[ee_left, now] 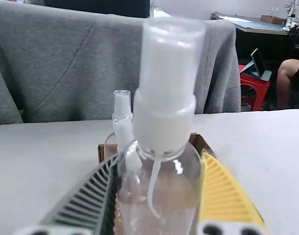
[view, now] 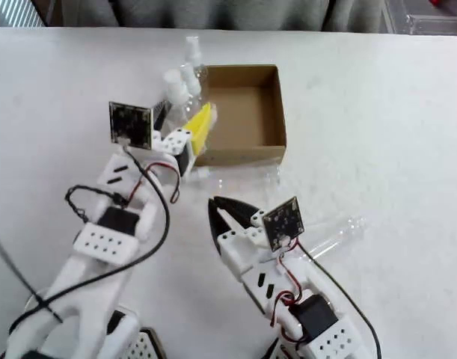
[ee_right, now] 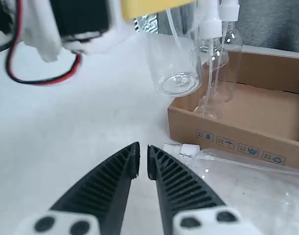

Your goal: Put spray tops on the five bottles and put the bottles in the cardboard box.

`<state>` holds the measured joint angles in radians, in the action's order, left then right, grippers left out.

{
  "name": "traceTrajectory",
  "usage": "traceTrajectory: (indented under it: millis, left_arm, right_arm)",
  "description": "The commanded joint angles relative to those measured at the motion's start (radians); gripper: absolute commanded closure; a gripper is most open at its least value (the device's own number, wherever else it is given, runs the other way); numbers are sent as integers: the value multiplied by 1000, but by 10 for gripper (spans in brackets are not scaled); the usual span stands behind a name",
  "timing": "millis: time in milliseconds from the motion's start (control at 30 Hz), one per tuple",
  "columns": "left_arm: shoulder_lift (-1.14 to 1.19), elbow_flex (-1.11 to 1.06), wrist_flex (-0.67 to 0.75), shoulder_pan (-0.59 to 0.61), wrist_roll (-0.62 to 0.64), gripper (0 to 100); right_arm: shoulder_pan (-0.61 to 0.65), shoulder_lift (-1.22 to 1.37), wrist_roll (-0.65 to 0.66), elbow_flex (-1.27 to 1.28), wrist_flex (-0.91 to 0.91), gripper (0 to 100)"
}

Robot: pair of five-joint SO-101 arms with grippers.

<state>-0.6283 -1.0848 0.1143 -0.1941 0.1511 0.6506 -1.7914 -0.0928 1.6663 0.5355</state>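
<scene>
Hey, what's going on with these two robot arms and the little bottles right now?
The left gripper holds a clear bottle with a spray top on it, lifted off the table beside the cardboard box. Other capped bottles stand inside the box. The right gripper is low over the table, nearly shut and empty, near a lying bottle in front of the box.
</scene>
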Motion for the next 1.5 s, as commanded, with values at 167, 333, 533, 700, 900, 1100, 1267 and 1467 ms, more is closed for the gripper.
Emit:
traceTrajectory:
  millis: [167, 333, 533, 700, 900, 1100, 1267, 1467]
  left_arm:
    - [288, 140, 196, 18, 9, 980]
    - [390, 158, 282, 18, 9, 980]
    - [455, 158, 365, 19, 5, 980]
    - [490, 158, 425, 31, 3, 980]
    - [533, 190, 453, 65, 3, 980]
    - [613, 224, 456, 58, 3, 980]
    - [662, 252, 456, 62, 3, 980]
    - [682, 244, 456, 58, 3, 980]
  right_arm:
    - [-50, -8, 6, 25, 4, 983]
    - [-47, -8, 6, 25, 4, 983]
    - [-45, -8, 6, 25, 5, 983]
    - [-45, -8, 6, 25, 5, 983]
    - [-45, -7, 5, 25, 7, 983]
    - [-44, -7, 5, 25, 19, 983]
    - [-44, -7, 5, 25, 19, 983]
    - [-44, -7, 5, 25, 19, 983]
